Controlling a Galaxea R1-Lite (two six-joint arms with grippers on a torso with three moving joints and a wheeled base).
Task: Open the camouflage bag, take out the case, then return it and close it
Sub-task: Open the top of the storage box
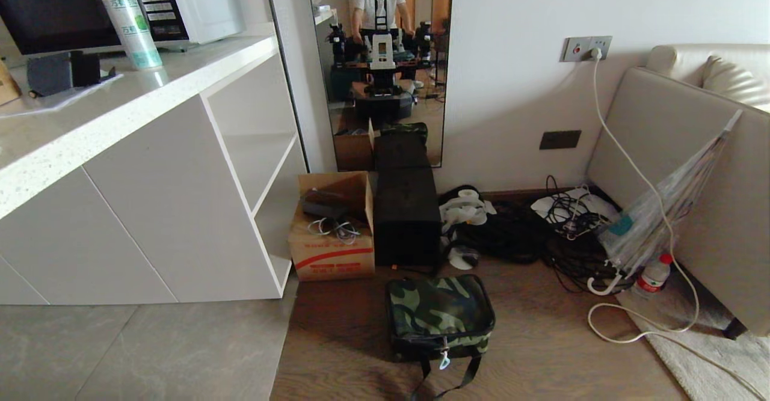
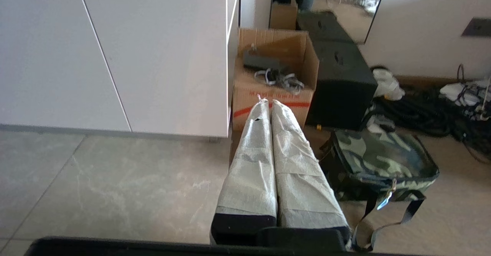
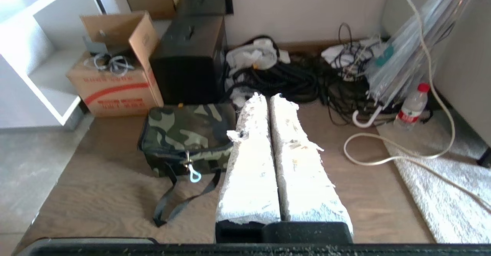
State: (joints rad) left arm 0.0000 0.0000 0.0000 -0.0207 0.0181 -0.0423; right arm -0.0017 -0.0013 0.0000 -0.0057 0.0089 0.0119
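The camouflage bag sits zipped shut on the wooden floor, its white zip pull hanging at the front and black straps trailing toward me. The case is hidden. Neither arm shows in the head view. My left gripper hangs shut above the floor to the left of the bag, holding nothing. Just right of the bag, my right gripper is shut too and empty, well above the floor.
Behind the bag stand a brown cardboard box and a tall black box. White cabinets fill the left. Cables, an umbrella, a bottle, a white cord and a sofa lie right. A mirror reflects a person.
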